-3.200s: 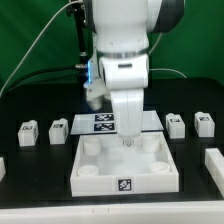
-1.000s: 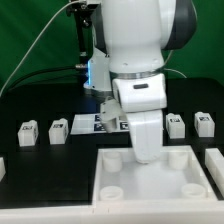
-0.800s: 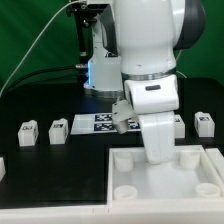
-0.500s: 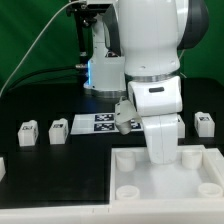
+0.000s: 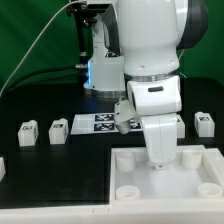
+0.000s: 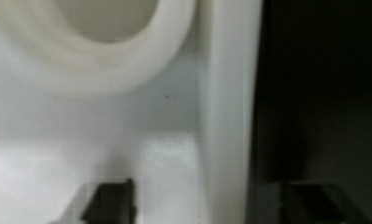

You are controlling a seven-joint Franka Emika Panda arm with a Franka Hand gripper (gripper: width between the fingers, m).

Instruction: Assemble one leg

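Gripper (image 6: pixel 213 203) low over the far rim (image 6: pixel 227 100) of the panel (image 5: pixel 165 195), jaws apart; one of the fingers (image 6: pixel 112 200) inside the rim, the other outside it, above the black table (image 5: pixel 40 150); a little space visible on both sides of the rim, so apparently holding nothing, though rather blurred in the wrist view. Just beyond the inner finger, a round hole (image 6: pixel 103 25) in the panel, with nothing in it.

Farther out, in the exterior view: no leg between the jaws and none seen in the panel's holes; two legs lying on the table, near the panel's far corner on the exterior view's right; a third leg (image 5: pixel 58 130) and a fourth leg (image 5: pixel 27 132) side by side, well apart from the gripper, on the exterior view's left; the marker board (image 5: pixel 100 122) flat on the table, partly hidden behind the arm.

Probably very light, hard and stiff, being a small plastic block; hardly fragile, but smooth, so likely to slide or tip over if touched on one side first. Best taken from above, across two flat opposite sides, about the middle of its height, with the jaws centred over it before closing; only a narrow opening needed. Impossible to tell at this size the end meant for the hole.
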